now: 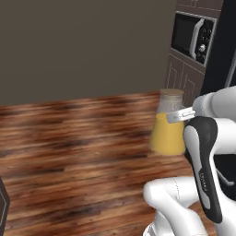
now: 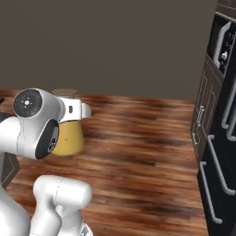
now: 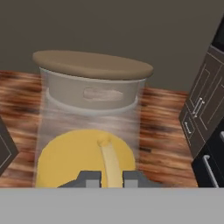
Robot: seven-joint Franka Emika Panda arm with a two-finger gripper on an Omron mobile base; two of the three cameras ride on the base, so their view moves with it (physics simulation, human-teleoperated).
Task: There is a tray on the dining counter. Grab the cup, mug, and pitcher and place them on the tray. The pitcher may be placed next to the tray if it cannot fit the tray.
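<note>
Pitcher (image 3: pixel 87 127): one, clear glass with orange liquid in its lower half and a tan round lid (image 3: pixel 92 64), held up in the air in front of my arm with the wood floor (image 1: pixel 78 138) below and behind it. My gripper (image 3: pixel 112 178) is closed almost fully on the pitcher's thin handle (image 3: pixel 109 162), which runs down between my two fingertips (image 3: pixel 89 178) in the hand view (the tips stand close together, one each side of that pale strip). In the left base view the pitcher (image 1: pixel 168 126) hangs just left of my white forearm; in the right base view the pitcher (image 2: pixel 69 136) is half covered by my wrist and gripper, so only its lid edge and orange belly show.

Hard to make out: the pitcher's base is cut off at the bottom of the hand view, and the exact contact of my fingers with the handle is hidden from both base views by my own arm.

Room: dark striped brown planks, a plain grey-brown wall (image 1: pixel 83 46) behind. One microwave (image 1: pixel 193 34) sits built into dark cabinets (image 2: pixel 216 138) on the right, with long pale handles on the doors. A dark corner of some furniture pokes in at the lower left of the left base view; I cannot tell what it is.
</note>
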